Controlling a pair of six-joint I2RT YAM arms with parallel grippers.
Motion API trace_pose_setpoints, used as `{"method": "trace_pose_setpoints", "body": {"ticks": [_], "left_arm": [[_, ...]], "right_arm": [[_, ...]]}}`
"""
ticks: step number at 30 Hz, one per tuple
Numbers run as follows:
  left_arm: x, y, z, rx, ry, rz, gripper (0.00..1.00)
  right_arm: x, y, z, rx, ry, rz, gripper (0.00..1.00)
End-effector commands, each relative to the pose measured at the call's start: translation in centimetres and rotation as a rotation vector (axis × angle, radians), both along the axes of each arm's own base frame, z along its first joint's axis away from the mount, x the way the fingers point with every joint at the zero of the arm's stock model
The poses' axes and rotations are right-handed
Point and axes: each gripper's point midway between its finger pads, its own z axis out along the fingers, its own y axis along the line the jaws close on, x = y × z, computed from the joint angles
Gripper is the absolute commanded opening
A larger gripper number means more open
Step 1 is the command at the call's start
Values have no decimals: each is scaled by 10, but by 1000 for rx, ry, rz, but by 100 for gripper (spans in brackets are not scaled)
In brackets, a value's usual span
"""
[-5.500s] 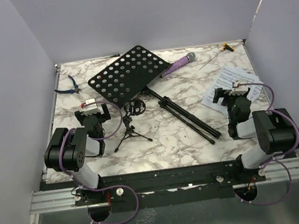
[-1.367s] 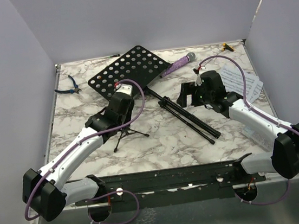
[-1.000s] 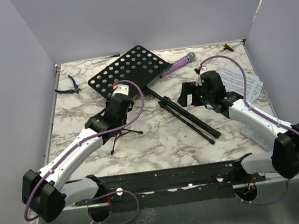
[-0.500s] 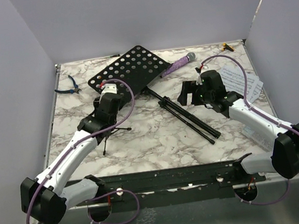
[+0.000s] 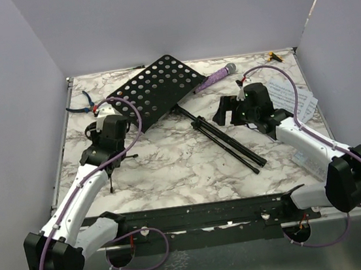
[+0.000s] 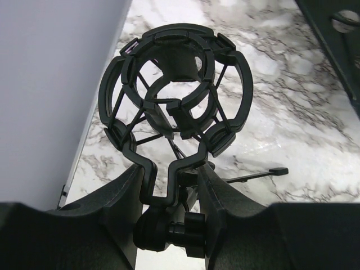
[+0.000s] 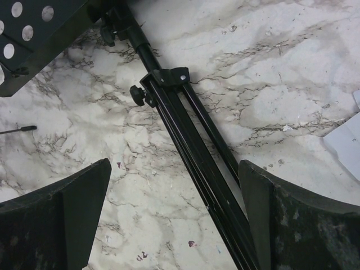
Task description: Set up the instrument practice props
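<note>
At the left side of the marble table point(image 5: 184, 167), the left gripper point(image 6: 171, 188) is partly closed on the small black tripod mic stand point(image 6: 174, 95), its two fingers point(image 6: 121, 214) clamping the stem just below the ring-shaped shock mount. In the left wrist view the mount stands upright ahead of the fingers, close to the left wall, and one thin leg tip projects to the right over the marble. Whether the legs touch the table cannot be determined from these views. Across the middle of the table, the tall black tripod music stand point(image 5: 155, 85) lies on its side: the hole-perforated desk rests toward the back left, and the folded legs run diagonally toward the near right. The right gripper point(image 7: 174, 185) hovers just to the right of those folded legs with its jaws spread fully apart, and it holds nothing. In the right wrist view the leg bundle runs partly behind the right finger. At the back, the purple glitter microphone point(image 5: 215, 78) lies flat just beside the right edge of the desk. The white sheet-music pages point(image 5: 296, 97) lie near the right edge of the table, partly covered by the right arm. Blue-handled pliers point(image 5: 83, 105) lie at the back left, well apart from both grippers.
</note>
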Motion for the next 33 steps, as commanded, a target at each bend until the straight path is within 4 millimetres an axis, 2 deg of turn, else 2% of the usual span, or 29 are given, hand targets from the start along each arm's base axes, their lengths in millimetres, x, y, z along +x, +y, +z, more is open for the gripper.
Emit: {"method": "trace_pose_setpoints", "body": {"ticks": [1, 6, 8, 9, 11, 12, 15, 21, 24, 27, 30, 33], "left_arm": [[-3, 36, 9, 84, -58, 176, 36], [1, 48, 9, 85, -56, 242, 34], [1, 48, 10, 78, -58, 240, 37], [1, 48, 11, 74, -63, 238, 45], [2, 46, 18, 61, -82, 227, 85], [2, 46, 23, 53, -93, 220, 97], [4, 41, 43, 23, -141, 183, 99], [11, 23, 101, -94, -305, 72, 99], [18, 5, 128, -185, -401, -18, 99], [31, -31, 146, -316, -473, -184, 99], [45, -71, 148, -464, -473, -329, 99], [58, -113, 135, -636, -404, -440, 99]], "right_arm": [[6, 7, 18, 51, -35, 26, 100], [4, 3, 21, 50, -42, 22, 100], [3, 2, 19, 46, -41, 24, 100], [2, 3, 19, 50, -44, 33, 100], [-1, 4, 17, 57, -46, 42, 100], [-2, 4, 16, 60, -46, 47, 100], [-4, 4, 15, 62, -43, 49, 100], [-6, -1, 11, 48, -30, 25, 100], [-7, -2, 9, 46, -25, 19, 100], [-8, -3, 7, 46, -19, 15, 100], [-9, -4, 4, 41, -9, 11, 100], [-9, -6, 0, 31, -1, 2, 100]]}}
